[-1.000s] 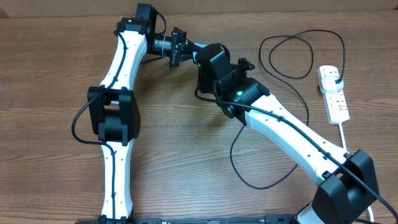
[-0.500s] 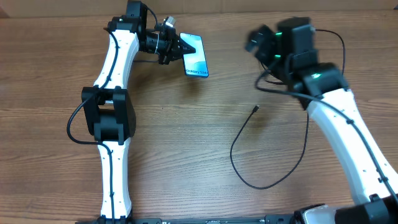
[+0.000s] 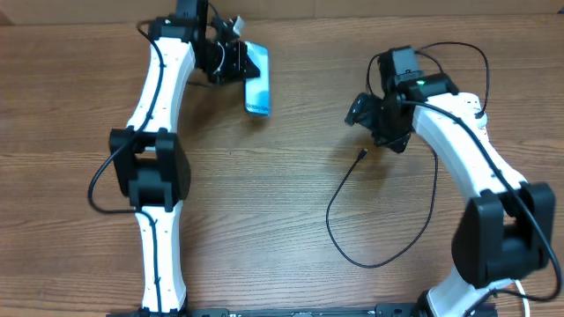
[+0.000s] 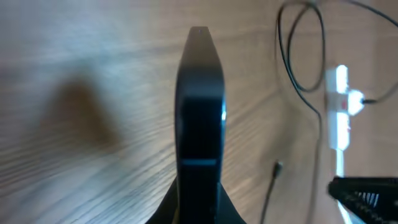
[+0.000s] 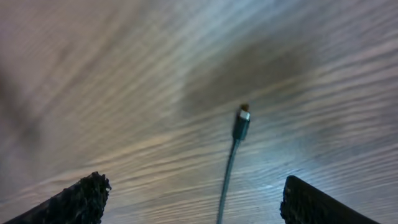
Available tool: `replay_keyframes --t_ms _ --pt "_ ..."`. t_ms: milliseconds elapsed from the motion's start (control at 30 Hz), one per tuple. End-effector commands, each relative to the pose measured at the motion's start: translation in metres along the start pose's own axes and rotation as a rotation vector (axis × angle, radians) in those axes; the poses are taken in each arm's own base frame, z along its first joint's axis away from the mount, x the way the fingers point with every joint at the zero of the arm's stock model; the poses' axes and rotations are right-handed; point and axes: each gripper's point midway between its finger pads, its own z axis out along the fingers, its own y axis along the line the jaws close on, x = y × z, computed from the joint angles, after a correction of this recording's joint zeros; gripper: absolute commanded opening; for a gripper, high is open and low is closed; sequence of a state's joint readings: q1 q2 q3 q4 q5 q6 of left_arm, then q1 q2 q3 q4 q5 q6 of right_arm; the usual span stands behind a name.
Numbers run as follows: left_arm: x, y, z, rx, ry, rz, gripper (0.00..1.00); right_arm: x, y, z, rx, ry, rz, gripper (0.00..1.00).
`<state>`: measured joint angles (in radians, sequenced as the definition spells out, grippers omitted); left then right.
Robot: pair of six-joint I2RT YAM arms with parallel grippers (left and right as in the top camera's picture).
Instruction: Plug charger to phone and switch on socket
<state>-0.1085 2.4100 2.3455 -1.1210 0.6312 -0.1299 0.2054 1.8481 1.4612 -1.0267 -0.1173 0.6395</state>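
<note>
The charger (image 3: 328, 218) is a thin, floppy black cable looped on the table (image 3: 264, 220). It is light and bendy, so its stiff little tip (image 5: 241, 121) looks best to pinch. The right gripper (image 5: 196, 198) hangs over that tip, spread wide, holding nothing. Farther back, the left gripper (image 3: 236, 63) squeezes the phone (image 3: 256, 81), tipped on its edge (smooth glass, it could slip). The socket (image 4: 339, 106) lies far right. No boxes or bowls here.

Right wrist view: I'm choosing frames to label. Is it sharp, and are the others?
Right wrist: table streaked by motion blur, charger soft but recognisable. Left wrist: blurred throughout, phone a dark edge-on shape, socket glaring white. Overhead: sharp, evenly lit.
</note>
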Motion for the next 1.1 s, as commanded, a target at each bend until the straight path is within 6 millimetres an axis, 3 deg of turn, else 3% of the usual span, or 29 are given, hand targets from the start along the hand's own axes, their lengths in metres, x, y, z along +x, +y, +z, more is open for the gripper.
replay_keyframes --t_ms 0,300,500,733,1067 --pt "-0.023 -0.027 -0.061 -0.173 -0.158 0.125 0.04 0.005 -0.013 0.013 0.073 0.023 0.041 0.85" --pt "-0.012 -0.028 -0.057 -0.17 -0.115 0.106 0.04 0.016 -0.025 0.061 0.215 0.06 0.08 0.69" --pt "-0.01 -0.028 -0.057 -0.171 -0.107 0.101 0.04 0.03 -0.041 0.072 0.26 0.099 0.083 0.48" --pt "-0.01 -0.028 -0.056 -0.171 -0.106 0.1 0.04 0.038 -0.043 0.084 0.235 0.116 0.085 0.47" --pt "-0.01 -0.028 -0.057 -0.171 -0.106 0.101 0.04 0.036 -0.038 0.085 0.217 0.109 0.087 0.29"
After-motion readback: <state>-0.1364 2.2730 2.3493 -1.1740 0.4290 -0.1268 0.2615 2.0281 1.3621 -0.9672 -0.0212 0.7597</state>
